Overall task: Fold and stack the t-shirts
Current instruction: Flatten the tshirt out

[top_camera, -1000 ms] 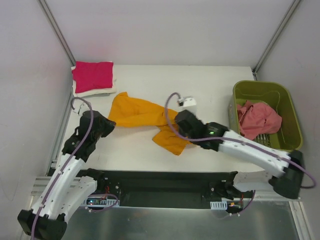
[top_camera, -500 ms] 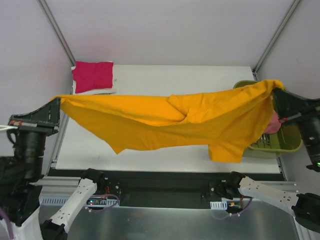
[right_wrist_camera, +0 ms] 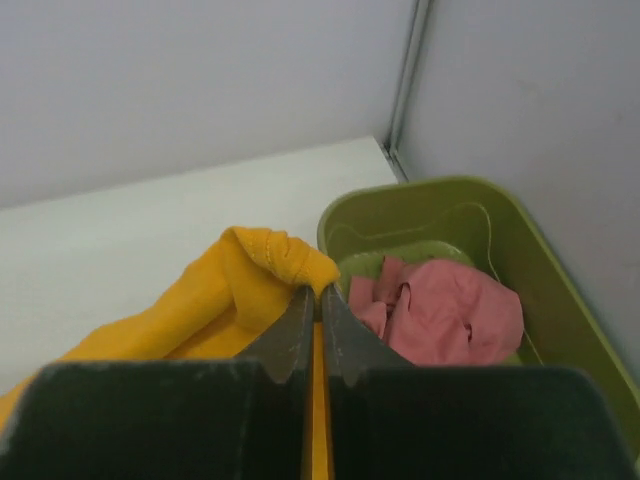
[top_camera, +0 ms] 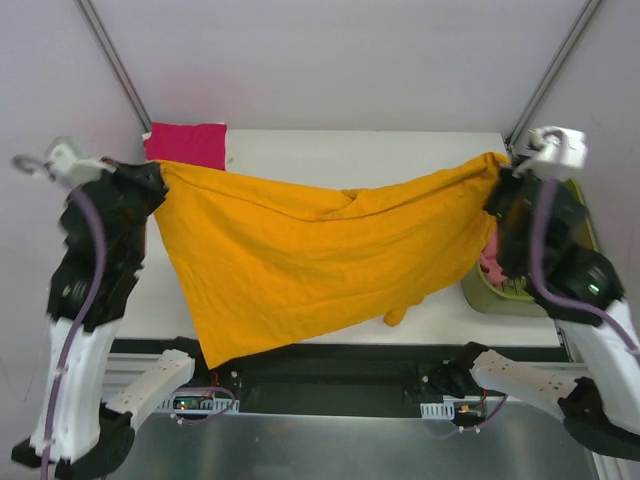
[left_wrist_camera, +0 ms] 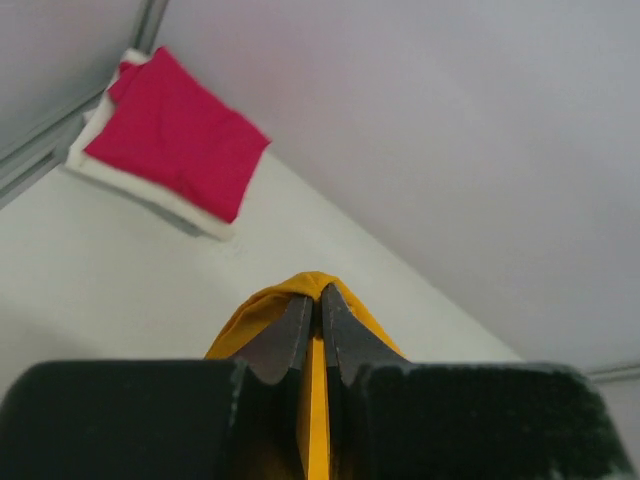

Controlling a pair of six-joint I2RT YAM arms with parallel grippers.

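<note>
An orange-yellow t-shirt (top_camera: 300, 260) hangs spread in the air between both raised arms, sagging toward the table's near edge. My left gripper (top_camera: 160, 172) is shut on its left corner (left_wrist_camera: 300, 290); my right gripper (top_camera: 497, 160) is shut on its right corner (right_wrist_camera: 265, 262). A folded magenta t-shirt (top_camera: 185, 143) lies on a folded white t-shirt (left_wrist_camera: 150, 195) in the far left corner of the table. A crumpled salmon-pink t-shirt (right_wrist_camera: 445, 310) lies in the olive-green bin (right_wrist_camera: 500, 215).
The bin (top_camera: 510, 298) stands at the table's right side, mostly hidden behind the right arm in the top view. Grey walls with metal posts (top_camera: 110, 60) close in the back and sides. The white tabletop (top_camera: 330, 155) shows behind the hanging shirt.
Both arms rose from the table, lifting and stretching the orange-yellow shirt wide. Since half a second ago the grippers moved back and lower, and the shirt hangs flatter and longer.
</note>
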